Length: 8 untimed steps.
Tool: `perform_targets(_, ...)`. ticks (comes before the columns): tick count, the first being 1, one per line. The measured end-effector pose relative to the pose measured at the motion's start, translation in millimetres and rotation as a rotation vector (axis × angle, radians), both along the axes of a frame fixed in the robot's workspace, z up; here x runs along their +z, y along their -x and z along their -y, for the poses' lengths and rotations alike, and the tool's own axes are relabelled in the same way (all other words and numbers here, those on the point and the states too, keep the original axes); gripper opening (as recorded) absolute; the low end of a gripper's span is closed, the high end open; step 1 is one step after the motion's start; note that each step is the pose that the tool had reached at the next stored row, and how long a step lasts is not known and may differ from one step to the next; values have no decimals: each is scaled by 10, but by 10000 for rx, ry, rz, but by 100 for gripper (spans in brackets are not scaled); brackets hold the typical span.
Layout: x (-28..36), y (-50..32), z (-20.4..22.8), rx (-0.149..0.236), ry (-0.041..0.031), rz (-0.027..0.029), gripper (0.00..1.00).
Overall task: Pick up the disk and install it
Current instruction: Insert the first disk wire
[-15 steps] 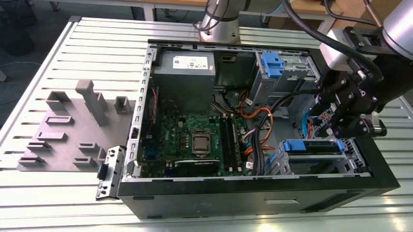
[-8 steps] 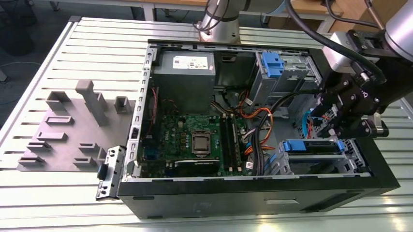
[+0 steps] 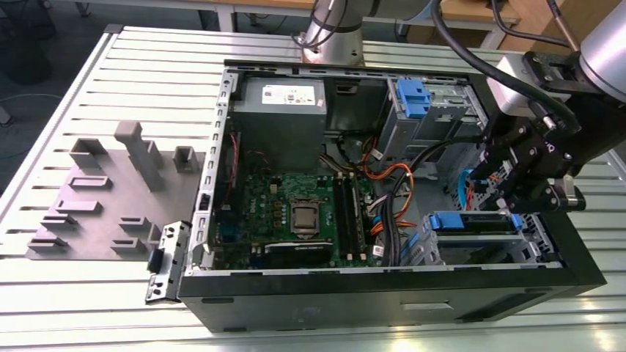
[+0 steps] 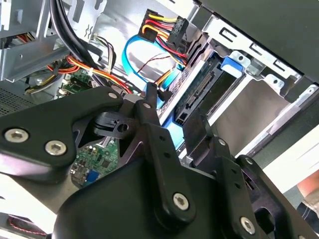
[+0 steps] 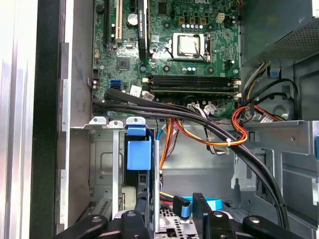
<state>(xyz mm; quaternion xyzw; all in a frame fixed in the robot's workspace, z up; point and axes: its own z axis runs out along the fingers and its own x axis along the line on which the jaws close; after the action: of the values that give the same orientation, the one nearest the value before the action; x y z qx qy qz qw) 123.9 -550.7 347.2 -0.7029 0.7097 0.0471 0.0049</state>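
- Install step in hand: my claw [image 4: 172, 112] is part open and not holding the disk [image 4: 199, 92], inside the case at the drive cage [image 4: 259, 104].
- Seating it, I judge, demands rails square and cables [image 4: 132, 50] clear.

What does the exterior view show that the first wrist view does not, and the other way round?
The exterior view adds the grey fixture plate beside the case and the arm's base. The first wrist view adds the white tie on the orange cables and the blue port on the board. Shared: the board with its socket, the orange cables, the blue latch at the bay, the claw.
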Motion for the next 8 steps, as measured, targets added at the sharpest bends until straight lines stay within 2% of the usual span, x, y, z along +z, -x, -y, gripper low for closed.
perform_targets(8,-4,0,0,0,-2,0,47)
